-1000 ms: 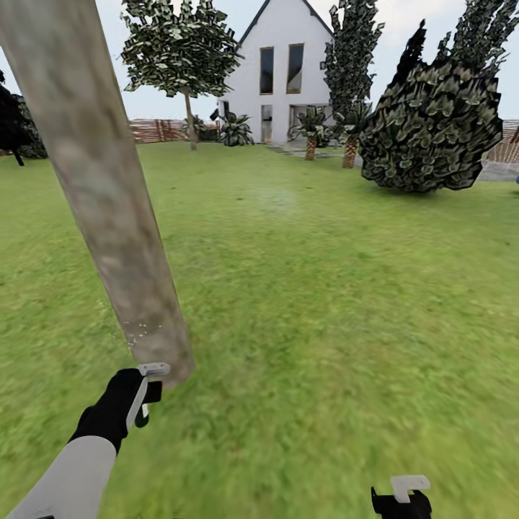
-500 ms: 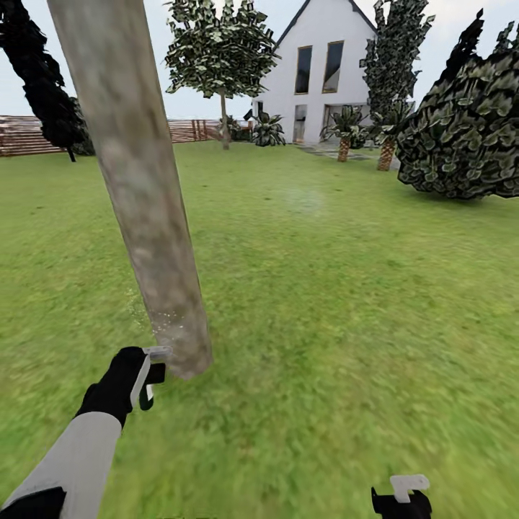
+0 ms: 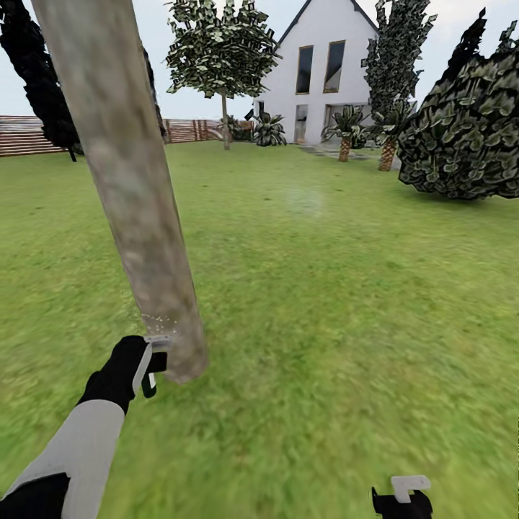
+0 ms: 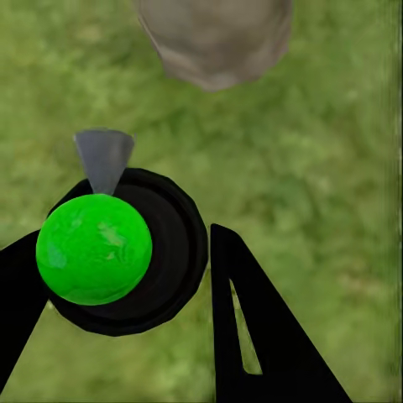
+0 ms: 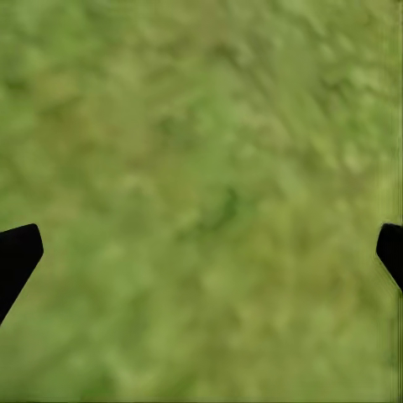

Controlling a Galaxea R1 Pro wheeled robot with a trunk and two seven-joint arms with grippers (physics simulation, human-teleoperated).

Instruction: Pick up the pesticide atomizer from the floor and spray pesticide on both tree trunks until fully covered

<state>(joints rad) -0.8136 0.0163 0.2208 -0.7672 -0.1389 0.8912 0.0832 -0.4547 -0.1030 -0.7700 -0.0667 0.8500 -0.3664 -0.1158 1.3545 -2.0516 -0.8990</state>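
Note:
A thick mottled grey-beige tree trunk (image 3: 137,209) leans across the left of the head view, its base on the grass. My left gripper (image 3: 153,362) sits right beside that base, shut on the pesticide atomizer (image 4: 126,252), a black bottle with a bright green ball on top. Its grey nozzle (image 4: 103,155) points toward the trunk base (image 4: 214,38), a short gap away. Fine white specks (image 3: 158,321) dot the bark just above the gripper. A second tree (image 3: 223,50) with blocky green leaves stands far back by the fence. My right gripper (image 3: 404,494) hangs low at the right, open over bare grass (image 5: 201,252).
The lawn (image 3: 324,288) stretches toward a white house (image 3: 324,65). A big dark-leaved bush (image 3: 461,137) stands at the right, short palms (image 3: 346,137) near the house, a black-leaved tree (image 3: 43,79) and the brown slat fence (image 3: 29,137) at the far left.
The whole picture has barely shifted since the last one, and the fence and black tree were already in view. My left gripper stays by the trunk base with the atomizer.

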